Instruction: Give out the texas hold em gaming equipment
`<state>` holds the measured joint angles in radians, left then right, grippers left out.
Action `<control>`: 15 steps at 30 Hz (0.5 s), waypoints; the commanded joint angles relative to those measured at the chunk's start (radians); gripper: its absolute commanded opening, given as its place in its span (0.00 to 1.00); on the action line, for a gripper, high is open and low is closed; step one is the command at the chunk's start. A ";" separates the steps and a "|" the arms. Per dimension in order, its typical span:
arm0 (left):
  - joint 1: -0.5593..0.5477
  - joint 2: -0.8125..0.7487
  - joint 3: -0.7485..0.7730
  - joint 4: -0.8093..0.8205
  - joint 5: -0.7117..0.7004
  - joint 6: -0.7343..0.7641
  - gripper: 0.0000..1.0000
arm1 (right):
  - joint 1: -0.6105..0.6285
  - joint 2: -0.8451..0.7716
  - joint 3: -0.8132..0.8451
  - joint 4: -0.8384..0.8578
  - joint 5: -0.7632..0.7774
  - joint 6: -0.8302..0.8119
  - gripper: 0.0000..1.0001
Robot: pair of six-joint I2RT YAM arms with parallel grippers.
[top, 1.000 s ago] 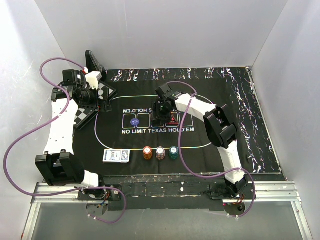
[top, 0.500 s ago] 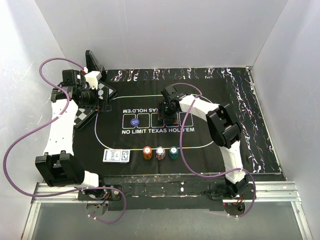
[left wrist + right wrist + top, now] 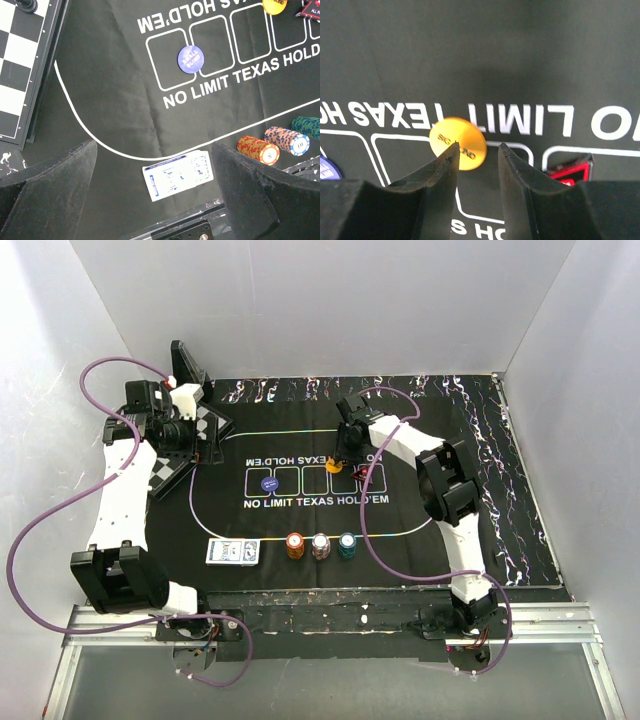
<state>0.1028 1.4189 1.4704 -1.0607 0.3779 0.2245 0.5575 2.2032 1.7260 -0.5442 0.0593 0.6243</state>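
Observation:
A yellow disc lies flat on the black mat, on the line of a printed card box. My right gripper hovers just beyond it, open and narrow, with nothing between its fingers; the left fingertip overlaps the disc's edge in the right wrist view. A red triangle marker lies to the disc's right. A blue disc sits in a box at the left. The playing cards and orange, white and teal chip stacks line the near edge. My left gripper is wide open, high over the mat's left.
A black-and-white chessboard with pieces lies at the mat's left edge, under the left arm. White walls close in the back and both sides. Purple cables loop from both arms, only the right one over the mat.
My right gripper has moved farther out and to the right, to the far edge of the card boxes, and its jaws have narrowed. The yellow disc now shows on the mat. The left arm has not moved.

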 commanded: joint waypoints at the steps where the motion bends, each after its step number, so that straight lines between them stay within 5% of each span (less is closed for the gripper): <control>1: 0.003 -0.032 -0.012 0.022 -0.002 0.007 1.00 | 0.005 0.062 0.104 -0.033 0.002 -0.011 0.42; 4: 0.005 -0.029 -0.012 0.024 -0.004 0.013 1.00 | 0.012 0.041 0.095 -0.056 -0.007 -0.009 0.46; 10: 0.006 -0.032 -0.019 0.030 -0.002 0.021 1.00 | 0.015 -0.086 -0.080 0.049 0.028 -0.008 0.76; 15: 0.005 -0.058 -0.030 0.039 -0.028 0.033 1.00 | 0.042 -0.119 -0.118 0.059 0.049 -0.020 0.77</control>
<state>0.1028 1.4174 1.4525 -1.0435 0.3733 0.2363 0.5777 2.1391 1.6337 -0.4965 0.0647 0.6216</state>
